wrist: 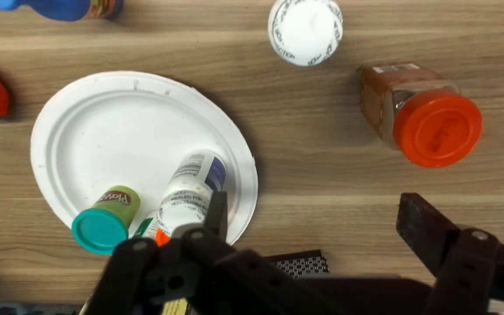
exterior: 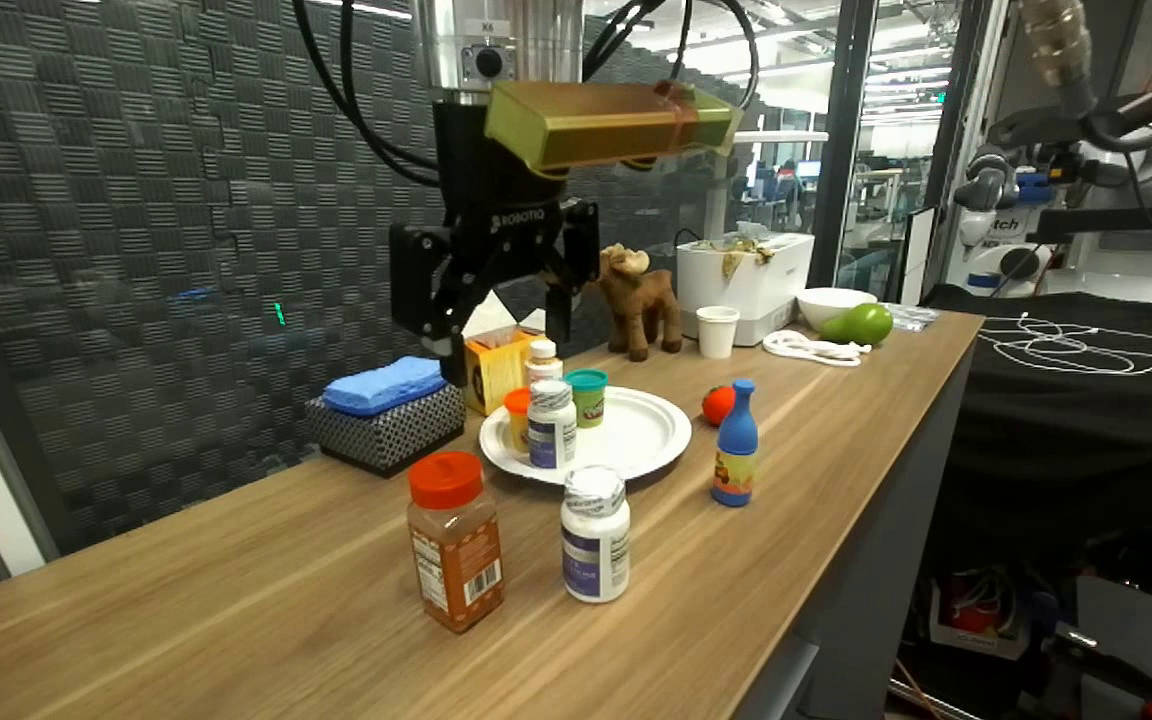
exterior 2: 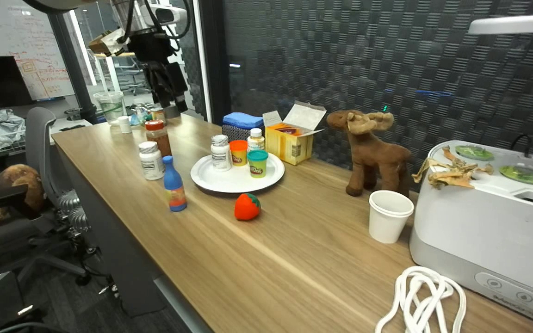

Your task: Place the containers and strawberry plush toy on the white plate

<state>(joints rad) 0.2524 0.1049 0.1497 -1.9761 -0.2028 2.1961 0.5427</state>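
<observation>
My pincer (exterior: 506, 342): black, white ROBOTIQ lettering (exterior: 518, 218). Gold block (exterior: 586, 122) above, reddish band (exterior: 676, 110); shiny cuff (exterior: 556, 45); black cables (exterior: 347, 50) looping.

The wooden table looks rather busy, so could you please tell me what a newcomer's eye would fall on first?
The white plate would probably come first, small containers grouped on it. The bright red strawberry plush toy beside it and the brown plush animal near the dark wall would likely follow. Above the table, the black gripper hangs open.

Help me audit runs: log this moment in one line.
gripper: open, empty; white plate: partly loaded; off plate: red-capped bottle, white bottle, blue bottle, strawberry plush; task: unfinished
</observation>
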